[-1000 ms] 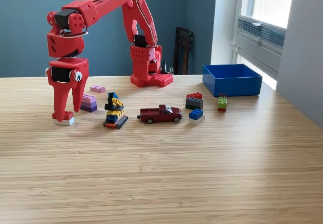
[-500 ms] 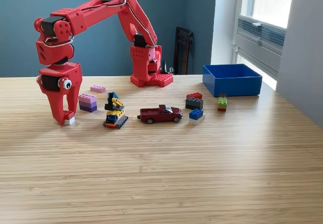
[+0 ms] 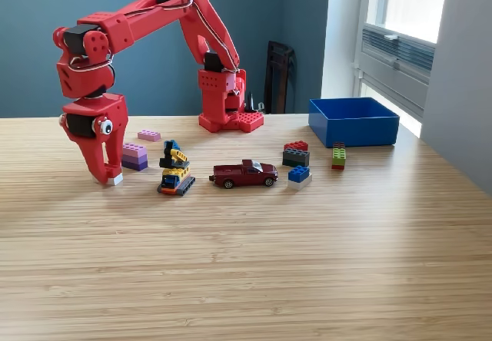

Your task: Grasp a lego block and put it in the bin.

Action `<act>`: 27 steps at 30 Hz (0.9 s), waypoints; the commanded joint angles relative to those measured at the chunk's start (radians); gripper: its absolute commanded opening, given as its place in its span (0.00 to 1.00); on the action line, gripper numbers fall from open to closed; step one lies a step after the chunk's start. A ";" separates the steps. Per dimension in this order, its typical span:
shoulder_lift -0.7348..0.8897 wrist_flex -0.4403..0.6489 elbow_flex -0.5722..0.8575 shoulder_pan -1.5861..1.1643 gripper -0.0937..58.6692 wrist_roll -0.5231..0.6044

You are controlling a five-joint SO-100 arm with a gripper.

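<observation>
At the frame's left, the gripper [image 3: 108, 177] had closed on the small block [image 3: 114, 179] but not yet begun lifting — the bin [image 3: 354, 130] remained far right.

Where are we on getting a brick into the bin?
Done: the gripper has closed on a small brick with a white base at the exterior view's left. In hand: that brick sits at the fingertips, still on the table. Left: carrying it across to the blue bin at the exterior view's right and releasing it; no brick shows inside from here.
</observation>
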State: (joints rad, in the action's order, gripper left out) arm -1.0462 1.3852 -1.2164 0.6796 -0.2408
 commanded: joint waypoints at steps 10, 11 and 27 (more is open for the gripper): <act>-0.604 0.178 -0.097 -0.310 0.00 0.049; -0.640 0.178 -0.123 -0.347 0.00 0.057; -0.818 0.175 -0.380 -1.167 0.00 0.334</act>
State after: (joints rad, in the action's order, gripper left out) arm -1.7886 1.5539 -1.6045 -0.3160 0.0522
